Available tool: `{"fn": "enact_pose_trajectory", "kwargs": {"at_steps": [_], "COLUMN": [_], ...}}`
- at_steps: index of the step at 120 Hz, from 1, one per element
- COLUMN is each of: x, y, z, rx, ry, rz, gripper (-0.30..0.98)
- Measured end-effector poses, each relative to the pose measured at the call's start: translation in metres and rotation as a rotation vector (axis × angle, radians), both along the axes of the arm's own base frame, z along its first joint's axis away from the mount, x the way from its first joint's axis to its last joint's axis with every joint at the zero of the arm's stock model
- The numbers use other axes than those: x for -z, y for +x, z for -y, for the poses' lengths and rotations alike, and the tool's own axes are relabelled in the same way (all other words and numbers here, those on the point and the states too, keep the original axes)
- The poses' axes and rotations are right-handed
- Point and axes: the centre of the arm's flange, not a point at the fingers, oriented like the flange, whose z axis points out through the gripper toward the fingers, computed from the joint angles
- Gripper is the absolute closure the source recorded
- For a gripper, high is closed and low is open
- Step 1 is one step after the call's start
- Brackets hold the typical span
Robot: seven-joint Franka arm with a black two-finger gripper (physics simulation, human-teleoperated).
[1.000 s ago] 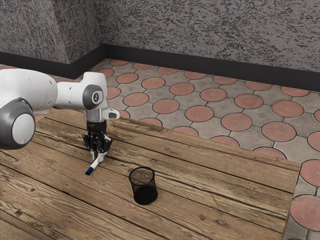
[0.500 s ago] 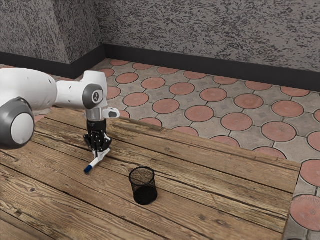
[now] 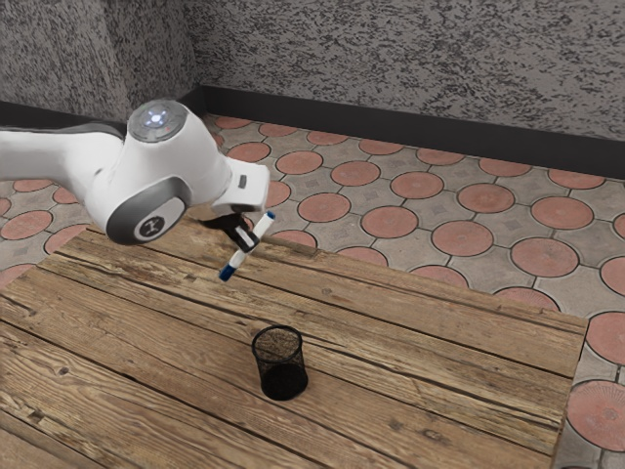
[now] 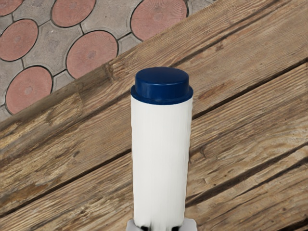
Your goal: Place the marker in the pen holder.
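The gripper [image 3: 250, 241] grasped the marker [image 3: 262, 228] and had raised it from the table [image 3: 420, 362]; carrying to the holder [image 3: 283, 377] remained.

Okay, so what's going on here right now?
The robot arm has the marker gripped in its tool and is holding it at a slant, up off the wooden table. The black mesh pen holder stands upright on the table, lower in the exterior view than the marker and a little toward that view's right. The marker is not in it yet.
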Motion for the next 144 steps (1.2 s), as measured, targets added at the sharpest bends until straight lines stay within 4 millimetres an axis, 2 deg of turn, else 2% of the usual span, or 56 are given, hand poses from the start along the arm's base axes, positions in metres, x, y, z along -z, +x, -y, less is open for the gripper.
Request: {"fn": "enact_pose_trajectory", "kwargs": {"at_steps": [10, 24, 30, 49, 66, 82, 98, 108, 132, 140, 144], "x": [-0.002, 0.021, 0.033, 0.039, 0.056, 0.065, 0.086, 0.092, 0.09, 0.072, 0.057], "y": [-0.016, -0.027, -0.036, -0.04, -0.042, -0.042, -0.038, -0.036, -0.037, -0.036, -0.027], "z": [0.017, 0.052, 0.059, 0.051, 0.03, 0.025, 0.016, 0.014, 0.017, 0.017, -0.002], "rx": [-0.052, -0.168, -0.224, -0.373, -0.48, -0.528, -0.585, -0.607, -0.599, -0.566, -0.59], "ry": [-0.112, -0.329, -0.392, -0.508, -0.539, -0.556, -0.564, -0.57, -0.552, -0.529, -0.532], "rz": [0.08, 0.071, 0.054, 0.062, 0.049, 0.038, 0.001, -0.007, -0.013, 0.02, 0.049], "gripper": [0.79, 0.79, 0.79, 0.79, 0.79, 0.79, 0.79, 0.79, 0.37, 0.27, 0.23]}}
